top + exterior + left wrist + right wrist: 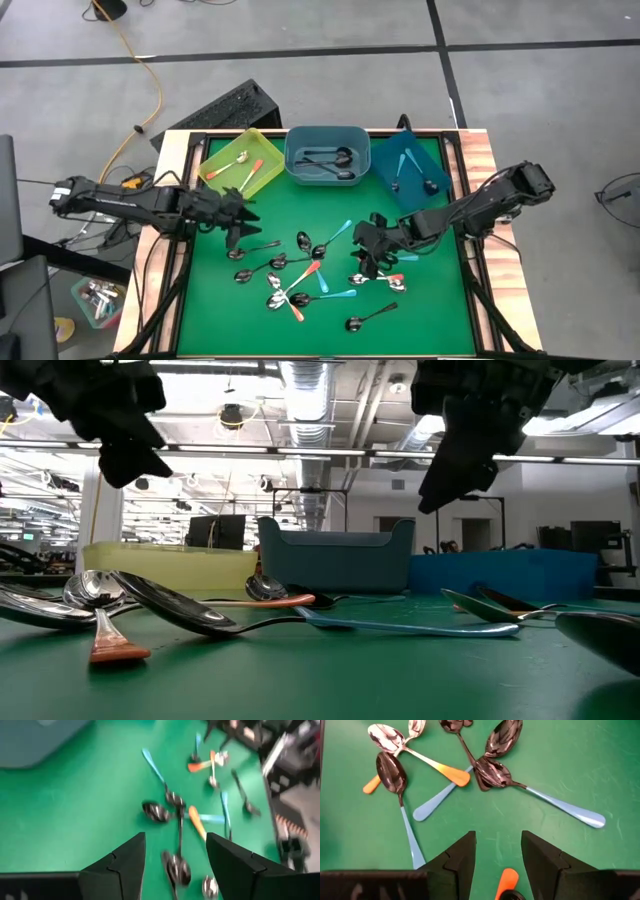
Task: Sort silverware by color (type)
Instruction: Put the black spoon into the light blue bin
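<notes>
Several spoons (300, 285) with orange, light blue or dark metal handles lie scattered on the green mat (440, 300). My left gripper (238, 238) hovers open over the mat's left part, and in its wrist view dark spoons (177, 867) lie ahead between its fingers. My right gripper (368, 255) hovers open over the right of the scatter. Its fingers (498, 857) stand on either side of an orange handle (506, 881) below them, and light blue spoons (560, 805) lie just beyond.
Three bins stand along the far edge. A yellow-green one (240, 163) holds two orange-handled spoons, a grey-blue one (327, 155) holds dark spoons, and a blue one (410, 170) holds blue-handled spoons. Bare mat lies at the near right (430, 315).
</notes>
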